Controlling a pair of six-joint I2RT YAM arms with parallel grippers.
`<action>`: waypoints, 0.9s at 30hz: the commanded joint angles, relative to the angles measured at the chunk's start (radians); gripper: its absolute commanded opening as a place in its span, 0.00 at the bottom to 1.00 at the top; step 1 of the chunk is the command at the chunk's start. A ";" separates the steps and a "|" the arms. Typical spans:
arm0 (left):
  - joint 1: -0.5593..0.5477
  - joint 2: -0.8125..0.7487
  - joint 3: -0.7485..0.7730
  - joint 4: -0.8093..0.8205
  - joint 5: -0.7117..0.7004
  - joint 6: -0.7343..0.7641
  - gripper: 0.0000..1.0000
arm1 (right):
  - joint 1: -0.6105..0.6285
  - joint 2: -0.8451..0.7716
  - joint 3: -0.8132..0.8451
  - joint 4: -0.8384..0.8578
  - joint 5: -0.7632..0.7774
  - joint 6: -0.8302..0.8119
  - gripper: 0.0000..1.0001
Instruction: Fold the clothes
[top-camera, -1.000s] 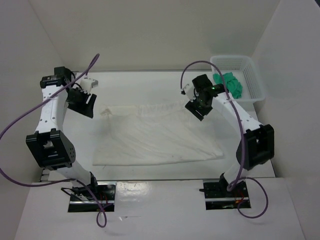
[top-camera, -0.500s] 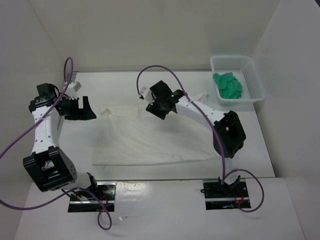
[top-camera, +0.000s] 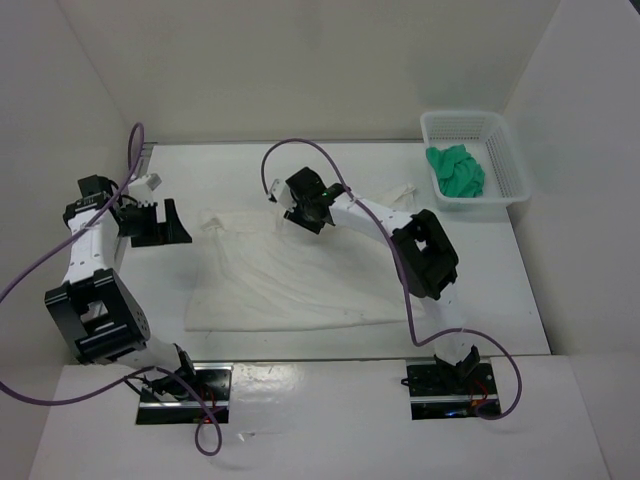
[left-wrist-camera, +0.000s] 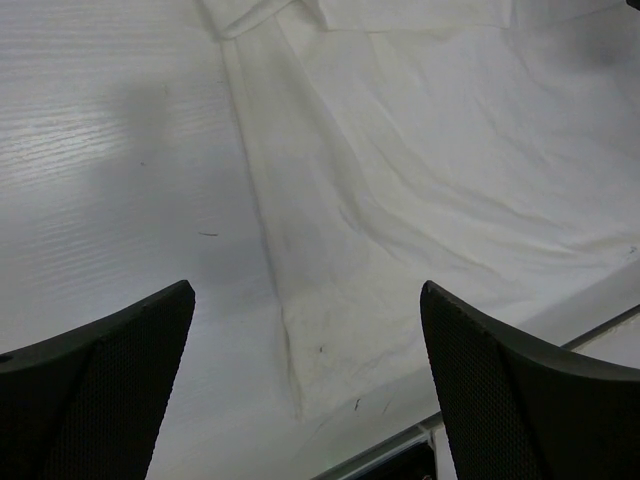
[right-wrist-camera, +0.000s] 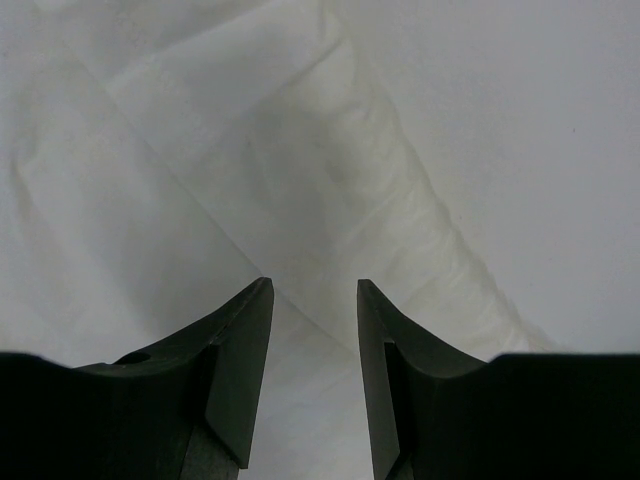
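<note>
The clothes (top-camera: 320, 275) are one large white wrinkled garment lying flat across the middle of the table, also filling the left wrist view (left-wrist-camera: 420, 150) and the right wrist view (right-wrist-camera: 300, 150). My left gripper (top-camera: 176, 222) hovers over bare table just left of the garment's far left corner. It is wide open (left-wrist-camera: 305, 290) and holds nothing. My right gripper (top-camera: 308, 212) hangs low over the middle of the garment's far edge. Its jaws (right-wrist-camera: 315, 290) stand a narrow gap apart above a crease, with no fabric pinched between them.
A white mesh basket (top-camera: 505, 190) stands at the far right corner with a small green cloth (top-camera: 456, 170) inside. White walls close in the table at the back and on both sides. The table's near edge (left-wrist-camera: 600, 325) runs just beyond the garment's hem.
My right arm has swept left along the garment's far edge, from beside the basket to its middle, and its jaws have narrowed. My left gripper has opened wider and shifted slightly.
</note>
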 joint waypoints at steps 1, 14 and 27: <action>0.002 0.027 -0.012 0.002 0.025 -0.005 0.99 | -0.001 0.004 0.057 0.050 -0.008 -0.007 0.47; -0.466 0.040 -0.084 0.013 -0.316 0.020 0.95 | -0.026 0.014 0.066 0.070 0.003 -0.018 0.47; -0.526 0.208 -0.138 0.074 -0.433 -0.111 0.95 | -0.086 0.033 0.086 0.079 -0.026 0.000 0.47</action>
